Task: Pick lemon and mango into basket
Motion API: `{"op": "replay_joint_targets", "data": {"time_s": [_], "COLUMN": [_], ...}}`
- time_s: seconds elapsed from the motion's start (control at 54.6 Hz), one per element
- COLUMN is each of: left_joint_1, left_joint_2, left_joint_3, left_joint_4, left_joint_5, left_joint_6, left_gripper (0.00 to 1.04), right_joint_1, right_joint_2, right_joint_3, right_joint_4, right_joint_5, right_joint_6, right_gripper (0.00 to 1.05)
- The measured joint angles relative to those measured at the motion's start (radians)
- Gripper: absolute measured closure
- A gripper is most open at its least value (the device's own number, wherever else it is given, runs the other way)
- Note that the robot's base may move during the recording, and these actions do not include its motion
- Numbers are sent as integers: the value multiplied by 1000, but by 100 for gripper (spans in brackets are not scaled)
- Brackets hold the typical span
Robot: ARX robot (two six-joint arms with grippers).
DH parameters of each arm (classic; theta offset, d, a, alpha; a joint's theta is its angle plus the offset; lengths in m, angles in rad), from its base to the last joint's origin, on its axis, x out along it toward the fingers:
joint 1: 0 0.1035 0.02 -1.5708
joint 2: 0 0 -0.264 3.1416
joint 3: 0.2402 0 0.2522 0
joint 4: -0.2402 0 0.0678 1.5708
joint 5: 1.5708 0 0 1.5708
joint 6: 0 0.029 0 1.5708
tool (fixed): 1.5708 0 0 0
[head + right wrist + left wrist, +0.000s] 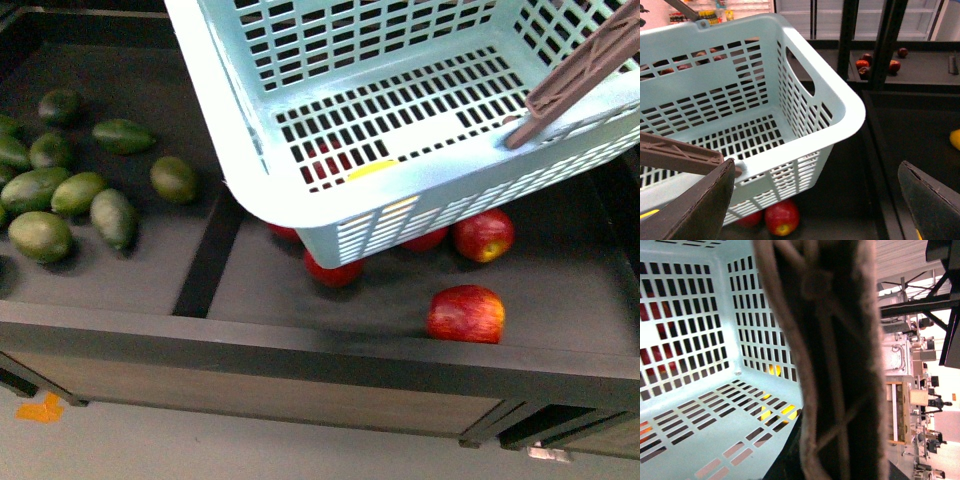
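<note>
The light blue-green basket [400, 100] hangs tilted above the shelf's right compartment and has a yellow fruit inside. My left gripper is shut on its brown handle [830, 360], which fills the left wrist view and hides the fingers. The handle also shows in the front view [580, 75]. My right gripper [812, 210] is open and empty beside the basket's near corner [840, 110]. Yellow shows through the basket's slots [372, 168]; I cannot tell if it is the lemon or the mango. A yellow fruit [955, 139] lies at the edge of the right wrist view.
Red apples [466, 313] [484, 235] lie under and beside the basket. Several green fruits [75, 190] fill the left compartment, past a dark divider [210, 255]. The shelf's front rim [300, 350] runs across the front view. More apples [862, 64] lie on a farther shelf.
</note>
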Motion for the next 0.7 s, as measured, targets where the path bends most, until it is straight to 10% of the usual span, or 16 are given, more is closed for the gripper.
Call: {"op": "replay_joint_targets", "data": {"time_s": [0.696], "left_joint_1": [9], "left_joint_2": [0], "left_joint_3": [0], "left_joint_4": [0], "left_joint_5": [-13], "left_joint_6": [5], "left_gripper": [100], "right_joint_1": [0], "right_joint_2": [-1], "right_joint_3": [-3], "right_joint_4": [-1], "right_joint_5": [-3], "right_joint_6": [0], "right_gripper": [9]}}
